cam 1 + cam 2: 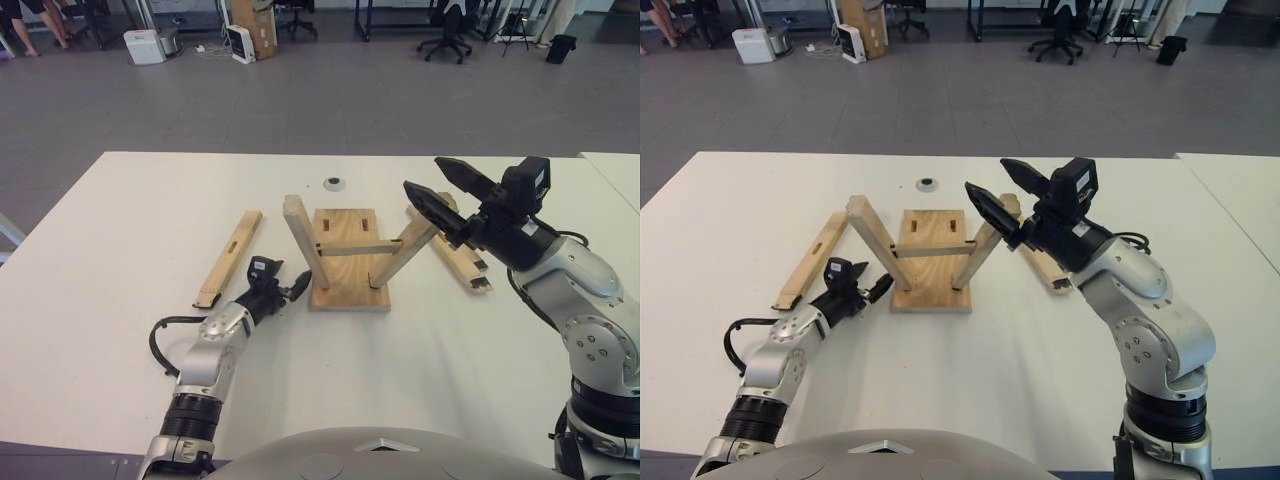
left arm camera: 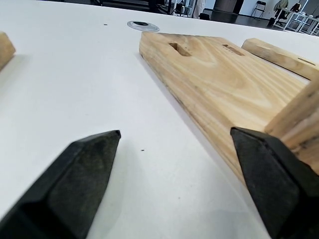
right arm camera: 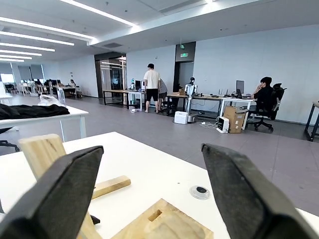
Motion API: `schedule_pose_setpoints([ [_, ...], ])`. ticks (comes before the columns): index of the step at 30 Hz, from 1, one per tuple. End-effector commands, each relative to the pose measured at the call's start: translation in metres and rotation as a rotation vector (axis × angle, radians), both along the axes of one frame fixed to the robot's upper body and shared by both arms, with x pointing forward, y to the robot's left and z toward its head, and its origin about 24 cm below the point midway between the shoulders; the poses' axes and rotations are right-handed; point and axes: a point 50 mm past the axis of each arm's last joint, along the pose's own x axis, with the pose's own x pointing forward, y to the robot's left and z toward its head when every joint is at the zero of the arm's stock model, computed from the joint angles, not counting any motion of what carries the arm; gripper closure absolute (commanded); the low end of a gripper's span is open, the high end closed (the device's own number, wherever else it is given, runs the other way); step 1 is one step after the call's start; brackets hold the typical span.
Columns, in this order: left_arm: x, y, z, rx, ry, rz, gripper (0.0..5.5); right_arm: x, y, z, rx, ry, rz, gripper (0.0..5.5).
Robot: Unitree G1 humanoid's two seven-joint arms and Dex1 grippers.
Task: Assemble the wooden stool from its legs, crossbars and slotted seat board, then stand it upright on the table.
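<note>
The slotted seat board (image 1: 350, 290) lies flat at mid-table. Two legs (image 1: 303, 240) (image 1: 405, 250) stand slanting out of it, joined by a crossbar (image 1: 358, 248). A loose leg (image 1: 229, 257) lies to its left, and more wooden pieces (image 1: 462, 260) lie to its right. My left gripper (image 1: 290, 290) rests low on the table, open, at the board's near left corner; the board's edge (image 2: 224, 84) lies just ahead of its fingers. My right gripper (image 1: 421, 172) hangs open above the top of the right leg, holding nothing.
A round grommet (image 1: 334, 183) sits in the table behind the board. A black cable (image 1: 160, 340) loops beside my left arm. Another table's corner (image 1: 615, 170) is at the far right. Bare tabletop (image 1: 420, 370) spreads in front of the board.
</note>
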Motion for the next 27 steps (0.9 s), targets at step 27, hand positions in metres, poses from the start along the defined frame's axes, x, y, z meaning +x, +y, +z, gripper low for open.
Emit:
schedule_pose_setpoints([
  [27, -0.009, 0.0, -0.015, 0.017, 0.042, 0.019, 1.43, 0.032, 0.047, 0.007, -0.513, -0.482, -0.272, 1.84],
])
